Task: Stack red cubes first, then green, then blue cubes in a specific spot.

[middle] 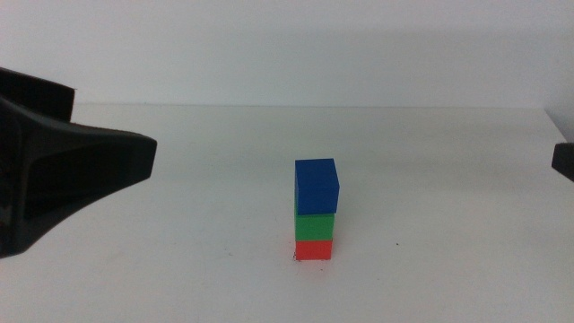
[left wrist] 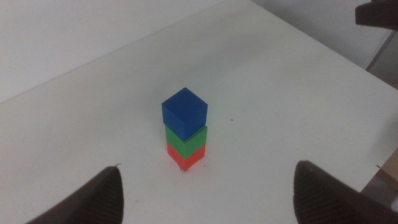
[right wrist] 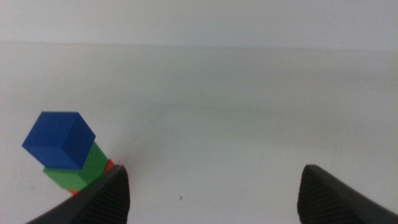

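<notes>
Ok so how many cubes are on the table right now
3, all in one stack: red cube on the table, green cube on it, blue cube on top, slightly twisted. No others visible.

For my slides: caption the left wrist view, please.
Open left pincer faces finished stack: blue cube on green on red.

Bright, even, diffuse light; white matte tabletop (middle: 430,179) nearly washed out, shadows faint. Dark left claw (middle: 72,179) looms soft, out of focus.

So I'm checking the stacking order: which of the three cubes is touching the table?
The red cube. It sits at the bottom on the table, with the green cube on it and the blue cube topmost.
</notes>
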